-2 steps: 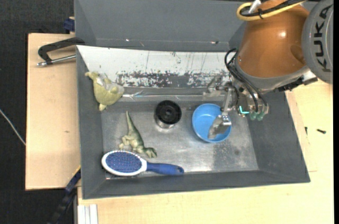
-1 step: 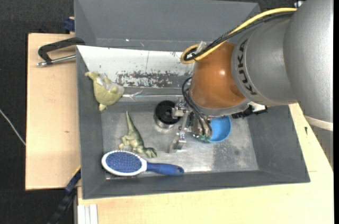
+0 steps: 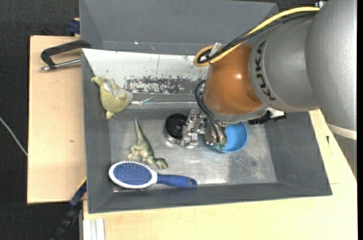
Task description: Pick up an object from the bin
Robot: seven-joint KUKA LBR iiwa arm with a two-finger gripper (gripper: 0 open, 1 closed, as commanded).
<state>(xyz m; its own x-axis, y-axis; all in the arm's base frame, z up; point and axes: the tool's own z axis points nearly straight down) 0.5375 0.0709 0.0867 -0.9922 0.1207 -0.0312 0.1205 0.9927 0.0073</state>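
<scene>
Near the middle of the grey bin [image 3: 295, 176], the tool [image 3: 199, 134] sits low, between a black round object [image 3: 174, 123] just to its left and a blue cup [image 3: 238, 139] just to its right. Whether it is wide or narrow cannot be told. A green toy dinosaur [image 3: 144, 149] and a blue hairbrush [image 3: 139, 175] lie near left.

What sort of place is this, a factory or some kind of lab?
Most likely a robotics test station, not a factory line. A cabled robot arm reaches into a grey metal bin, and the bin holds mismatched oddments: a toy dinosaur, a blue hairbrush.
</scene>
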